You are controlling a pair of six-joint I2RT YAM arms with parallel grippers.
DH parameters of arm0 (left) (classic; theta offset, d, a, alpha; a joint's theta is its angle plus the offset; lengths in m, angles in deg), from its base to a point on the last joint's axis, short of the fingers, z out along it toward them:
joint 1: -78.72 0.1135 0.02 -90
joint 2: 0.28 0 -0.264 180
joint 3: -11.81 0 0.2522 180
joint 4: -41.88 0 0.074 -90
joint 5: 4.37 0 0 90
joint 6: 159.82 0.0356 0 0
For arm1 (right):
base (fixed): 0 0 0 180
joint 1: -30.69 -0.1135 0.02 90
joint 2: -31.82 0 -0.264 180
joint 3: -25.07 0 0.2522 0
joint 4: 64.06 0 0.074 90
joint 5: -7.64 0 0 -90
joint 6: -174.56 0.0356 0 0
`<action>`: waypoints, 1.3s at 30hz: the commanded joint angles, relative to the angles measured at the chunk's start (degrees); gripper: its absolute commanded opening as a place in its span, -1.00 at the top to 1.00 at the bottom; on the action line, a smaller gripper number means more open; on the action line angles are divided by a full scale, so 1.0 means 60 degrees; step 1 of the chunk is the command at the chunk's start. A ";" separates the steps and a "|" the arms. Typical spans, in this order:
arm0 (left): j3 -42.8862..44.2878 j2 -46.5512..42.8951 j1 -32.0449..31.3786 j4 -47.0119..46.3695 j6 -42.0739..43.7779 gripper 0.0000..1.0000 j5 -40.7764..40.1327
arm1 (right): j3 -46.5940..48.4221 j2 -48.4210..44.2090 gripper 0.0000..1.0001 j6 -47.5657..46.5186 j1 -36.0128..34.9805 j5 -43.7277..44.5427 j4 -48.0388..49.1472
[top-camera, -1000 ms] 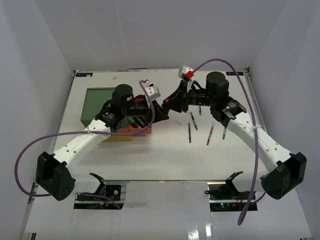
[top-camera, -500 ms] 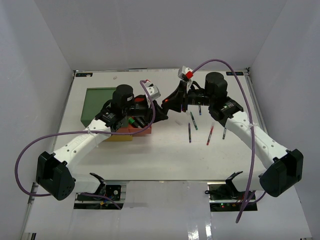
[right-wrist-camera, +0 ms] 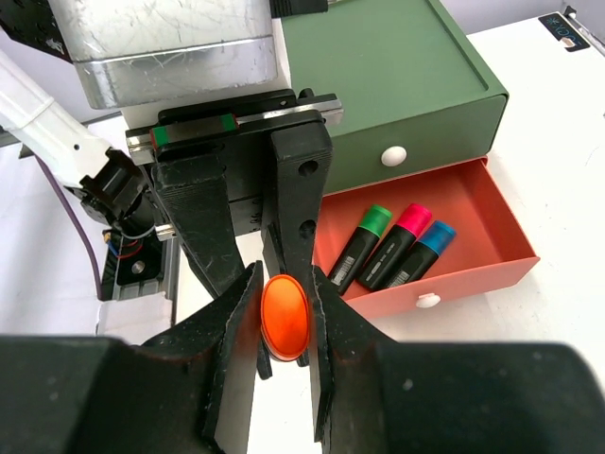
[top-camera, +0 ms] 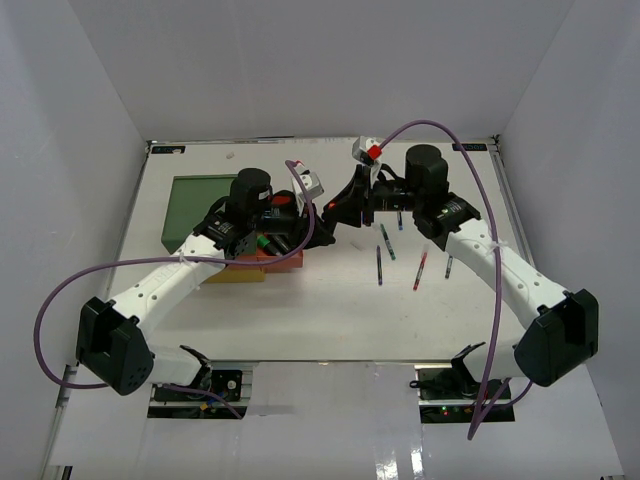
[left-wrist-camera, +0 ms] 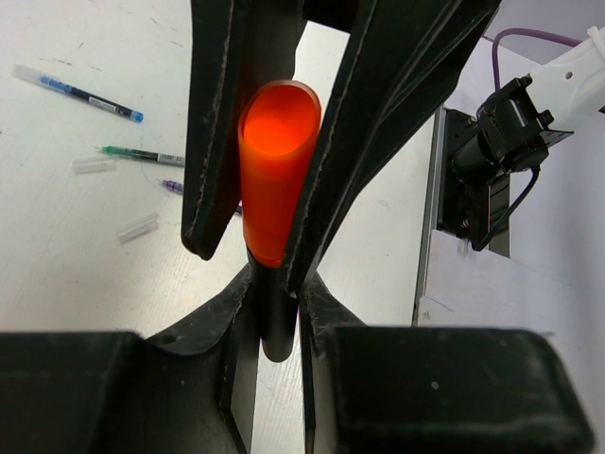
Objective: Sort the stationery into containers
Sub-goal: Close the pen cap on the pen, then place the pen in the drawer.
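An orange-capped black highlighter (right-wrist-camera: 285, 317) hangs in the air between both grippers. My right gripper (right-wrist-camera: 285, 284) is shut on its orange cap (left-wrist-camera: 276, 142). My left gripper (left-wrist-camera: 277, 288) is shut on its black body, facing the right one. In the top view the two meet at mid-table, left gripper (top-camera: 312, 216) and right gripper (top-camera: 336, 206), just right of the containers. The red-orange drawer (right-wrist-camera: 492, 260) stands pulled open with green (right-wrist-camera: 364, 246), pink (right-wrist-camera: 397, 241) and blue (right-wrist-camera: 423, 253) highlighters inside. The green tier (right-wrist-camera: 397, 85) above it is closed.
Several thin pens lie loose on the table right of centre, among them a dark one (top-camera: 379, 265), a red one (top-camera: 420, 270) and a green one (top-camera: 387, 241). A yellow tier (top-camera: 235, 276) shows under the red-orange one. White walls enclose the table.
The right arm has shifted a little to the left and the left arm has barely moved. Both grips on the highlighter are unchanged.
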 commanded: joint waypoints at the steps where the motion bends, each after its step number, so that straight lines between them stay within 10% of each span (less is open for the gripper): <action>1: 0.2190 -0.1425 -0.0090 -0.5311 -0.0154 1.00 0.1621 | -0.1495 0.1215 0.85 -0.0910 -0.0254 0.0525 -0.4685; 25: -0.0989 -0.1646 -0.0105 -0.4841 -0.0286 1.00 0.1987 | -0.0205 -0.0631 0.38 0.0291 -0.0254 0.1023 -0.3148; 39: -0.1092 -0.1162 -0.0105 -0.4520 -0.0535 1.00 0.1138 | -0.0219 -0.1626 -0.43 0.0497 -0.0254 0.1345 -0.2663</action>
